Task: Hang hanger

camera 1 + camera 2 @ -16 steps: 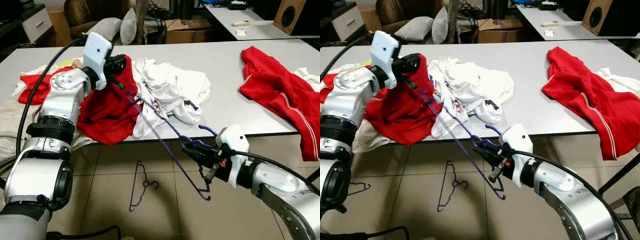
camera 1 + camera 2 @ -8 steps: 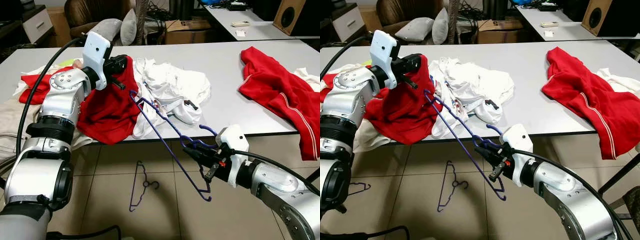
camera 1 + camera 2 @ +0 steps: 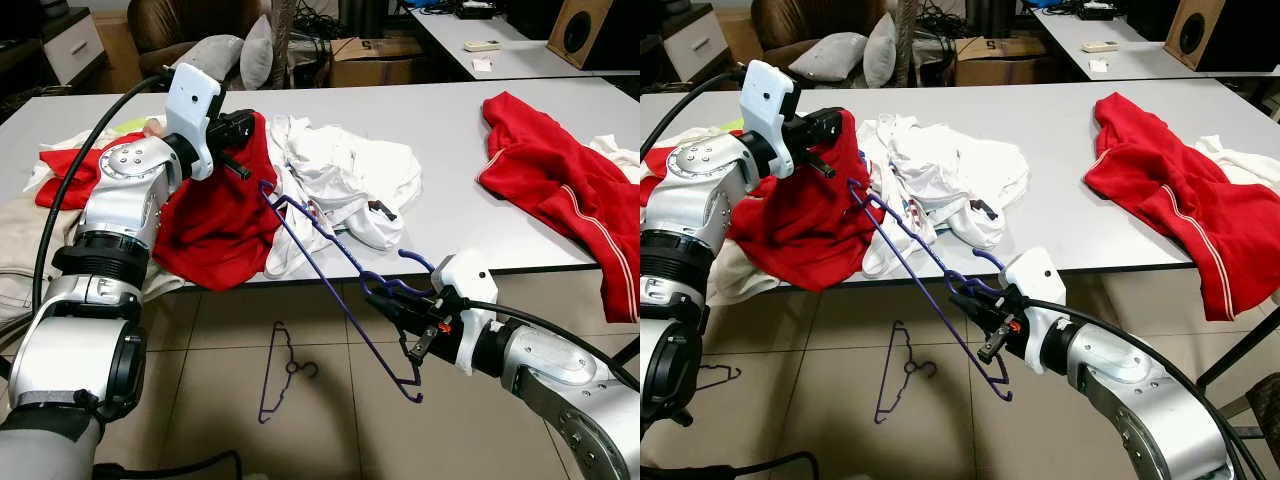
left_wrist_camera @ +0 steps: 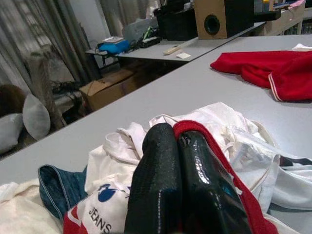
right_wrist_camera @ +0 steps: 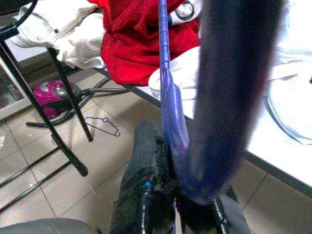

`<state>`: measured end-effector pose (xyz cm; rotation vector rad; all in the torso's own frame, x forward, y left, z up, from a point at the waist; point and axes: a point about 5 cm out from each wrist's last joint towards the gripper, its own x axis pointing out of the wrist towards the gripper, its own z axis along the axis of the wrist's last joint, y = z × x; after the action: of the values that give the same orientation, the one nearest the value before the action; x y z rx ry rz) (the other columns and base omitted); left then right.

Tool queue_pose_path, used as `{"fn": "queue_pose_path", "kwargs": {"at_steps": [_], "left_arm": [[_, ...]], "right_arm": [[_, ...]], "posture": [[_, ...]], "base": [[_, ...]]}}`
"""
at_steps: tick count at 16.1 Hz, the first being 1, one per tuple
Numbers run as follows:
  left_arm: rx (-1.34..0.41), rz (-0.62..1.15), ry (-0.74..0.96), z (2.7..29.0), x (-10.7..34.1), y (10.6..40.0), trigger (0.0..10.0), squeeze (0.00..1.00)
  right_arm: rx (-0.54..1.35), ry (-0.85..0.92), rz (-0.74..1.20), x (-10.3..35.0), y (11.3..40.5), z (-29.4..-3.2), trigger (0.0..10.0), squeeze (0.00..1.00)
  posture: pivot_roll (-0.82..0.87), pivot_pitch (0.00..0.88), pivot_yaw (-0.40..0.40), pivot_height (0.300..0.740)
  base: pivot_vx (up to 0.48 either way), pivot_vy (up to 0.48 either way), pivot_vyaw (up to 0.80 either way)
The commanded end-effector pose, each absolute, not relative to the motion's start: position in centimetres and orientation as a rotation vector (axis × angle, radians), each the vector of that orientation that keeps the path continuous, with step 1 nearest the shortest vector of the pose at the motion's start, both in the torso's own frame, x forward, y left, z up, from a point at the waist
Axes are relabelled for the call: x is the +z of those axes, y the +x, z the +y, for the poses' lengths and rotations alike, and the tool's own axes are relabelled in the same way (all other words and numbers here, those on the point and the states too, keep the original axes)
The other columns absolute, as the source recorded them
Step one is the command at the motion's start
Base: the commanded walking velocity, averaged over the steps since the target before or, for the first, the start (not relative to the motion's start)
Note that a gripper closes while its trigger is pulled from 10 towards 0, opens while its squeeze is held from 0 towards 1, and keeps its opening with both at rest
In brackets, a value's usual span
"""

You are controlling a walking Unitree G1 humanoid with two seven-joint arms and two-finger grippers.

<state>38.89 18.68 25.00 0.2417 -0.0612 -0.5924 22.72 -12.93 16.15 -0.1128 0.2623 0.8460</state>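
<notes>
Right pincer (image 3: 400, 305) sits below the tabletop (image 3: 440, 140) front edge, over the tiled floor (image 3: 220, 400); fingers pressed tight together w/ the neck of a purple hanger (image 3: 335, 290) pinched between them, just under its hook. In the right wrist view the hanger wire (image 5: 168, 97) runs straight out from between the two black fingers (image 5: 146, 190), no gap showing. Hanger frame slants up from that grip toward the tabletop; its far corner rests at the edge of the white clothes (image 3: 345, 185), near the left pincer; lower corner hangs in the air above the floor. Left pincer (image 3: 238, 135) is raised over the tabletop's left part, fingers fully closed on a fold of the red shirt (image 3: 215, 225), which drapes down from it and over the tabletop edge. Left wrist view: both fingers (image 4: 165, 180) touching along their length, red cloth (image 4: 214, 165) caught beside them, white garment w/ "JEANS" print just beneath. A 2nd purple hanger (image 3: 280, 370) lies flat on the floor, under the tabletop edge, between the two arms. Another red garment (image 3: 560, 190) is spread on the tabletop's right side, well apart from both pincers, one end hanging off the edge.
</notes>
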Motion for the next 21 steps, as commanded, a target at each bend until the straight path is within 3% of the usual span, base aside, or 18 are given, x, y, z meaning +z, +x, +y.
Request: {"fn": "queue_pose_path", "kwargs": {"at_steps": [1, 7, 12, 18, 21], "left_arm": [[-0.694, -0.048, 0.209, 16.6, 24.8, 37.6, 0.0, 0.00], [-0.747, -0.050, 0.190, 15.0, 25.0, 36.4, 0.0, 0.00], [-0.834, -0.070, 0.060, 14.1, 26.4, 35.2, 0.0, 0.00], [-0.941, -0.178, -0.165, 14.4, 30.0, 33.6, 0.0, 0.00], [-0.789, -0.257, -0.184, 17.3, 31.8, 34.3, 0.0, 0.00]], "right_arm": [[0.835, -0.092, 0.264, 16.1, 24.2, -11.8, 10.0, 0.00], [0.887, -0.069, 0.271, 16.2, 25.0, -10.1, 10.0, 0.00], [0.900, -0.040, 0.271, 16.2, 25.5, -9.5, 10.0, 0.00], [0.678, -0.016, 0.269, 15.6, 29.1, -10.5, 10.0, 0.00], [0.515, -0.069, 0.133, 18.2, 32.4, -13.2, 10.0, 0.00]], "posture": [[-0.08, 0.000, 0.006, 0.740], [-0.08, 0.000, 0.004, 0.740], [-0.08, 0.000, -0.002, 0.740], [-0.06, 0.000, -0.022, 0.740], [-0.05, 0.000, -0.032, 0.740]], "base": [[0.000, 0.000, 0.00], [0.000, 0.000, 0.00], [0.000, 0.000, 0.00], [0.000, 0.000, 0.00], [0.000, 0.000, 0.00]]}}
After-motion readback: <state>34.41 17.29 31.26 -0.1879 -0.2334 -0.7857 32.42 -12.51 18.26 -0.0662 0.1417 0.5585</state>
